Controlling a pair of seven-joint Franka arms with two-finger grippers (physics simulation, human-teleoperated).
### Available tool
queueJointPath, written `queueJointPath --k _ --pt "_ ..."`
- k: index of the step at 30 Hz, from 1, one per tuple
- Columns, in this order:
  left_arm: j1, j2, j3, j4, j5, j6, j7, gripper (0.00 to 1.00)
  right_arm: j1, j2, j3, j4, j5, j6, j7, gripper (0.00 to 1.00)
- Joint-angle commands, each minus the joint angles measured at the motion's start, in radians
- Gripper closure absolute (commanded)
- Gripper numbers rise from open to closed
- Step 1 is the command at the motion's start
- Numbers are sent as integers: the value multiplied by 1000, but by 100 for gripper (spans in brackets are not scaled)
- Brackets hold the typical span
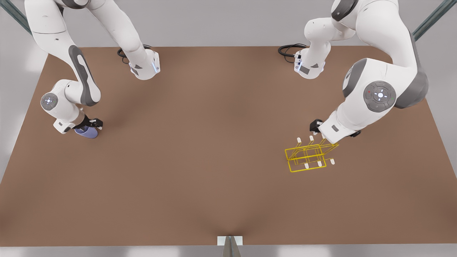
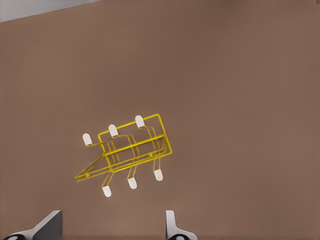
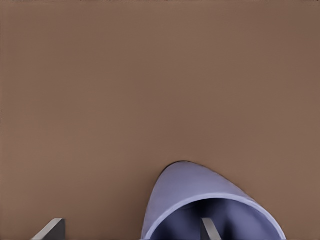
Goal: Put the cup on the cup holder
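The pale lavender-blue cup (image 1: pixel 87 132) lies at the front view's left on the brown table, its mouth turned toward the right wrist camera (image 3: pixel 210 210). My right gripper (image 3: pixel 130 230) is open around its rim, one finger (image 3: pixel 209 229) inside the mouth and the other (image 3: pixel 50 229) well outside the wall. In the front view this gripper (image 1: pixel 90 125) sits right over the cup. The yellow wire cup holder (image 1: pixel 309 157) with white-tipped prongs rests at the front view's right. My left gripper (image 2: pixel 110 227) hovers open just beside the cup holder (image 2: pixel 127 150), with nothing between its fingers.
The brown table (image 1: pixel 214 142) is bare between the cup and the holder. Both arm bases and black cables (image 1: pixel 289 50) stand along the far edge. A small white-and-grey mount (image 1: pixel 229 242) sits at the near edge.
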Motion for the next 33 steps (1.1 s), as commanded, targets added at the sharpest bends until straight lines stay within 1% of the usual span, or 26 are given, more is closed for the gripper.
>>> queueJointPath --k 1,2,3,4,6,7,9,10,18,19,21,22,23,24,25,26,27,28,29,31,32,33 --pt "-1 -1 -1 0 1 1 -30 0 -7 3 10 1 -12 5 -8 0" --pt "-1 0 -1 0 1 1 -31 0 -4 1 10 1 -12 7 -7 0" --pt "-1 0 -1 0 1 1 -30 0 -2 3 11 1 -12 7 -7 13" --pt "-1 0 1 0 1 1 -30 0 -2 3 11 3 -13 8 -7 30" --pt "-1 0 1 0 1 1 -31 0 -5 18 10 3 -19 22 -8 30" --pt "-1 0 -1 0 1 1 -30 0 -7 20 10 3 -23 22 -8 38" --pt "-1 0 1 0 1 1 -31 0 -15 28 10 3 -35 37 -8 73" --pt "-1 0 -1 0 1 1 -30 0 -16 28 10 3 -35 37 -7 79" --pt "-3 0 -1 0 1 1 -30 0 -4 0 14 24 -29 20 2 79" --pt "-3 0 -1 0 1 1 -30 0 -5 -8 42 32 -26 -7 12 79" --pt "-3 0 1 0 1 1 -30 0 -7 -48 120 81 -20 -128 64 79" --pt "-1 0 -1 0 1 1 -30 0 -2 -49 182 133 -7 -203 103 79" --pt "-1 0 1 0 1 1 -30 0 1 -49 249 185 57 -253 116 79" --pt "-1 0 -1 0 1 1 -30 0 96 -49 263 227 126 -286 176 79" --pt "-3 0 -1 0 1 1 -30 0 208 -45 252 259 197 -303 217 79" --pt "-1 0 1 0 1 1 -30 0 312 -11 234 297 232 -306 277 79" --pt "-1 2 1 0 1 1 -30 0 454 11 139 339 237 -316 332 79" --pt "-1 2 1 0 1 1 -30 0 649 28 -8 406 260 -374 384 79" --pt "-1 2 1 0 1 2 -30 0 820 60 -137 475 281 -408 430 79" --pt "-3 2 1 0 1 2 -30 0 1094 144 -338 624 339 -460 507 79" --pt "-3 2 1 0 3 2 -30 0 1238 178 -452 687 385 -474 525 79" --pt "-6 3 1 0 3 2 -30 0 1346 205 -524 731 436 -477 558 79"
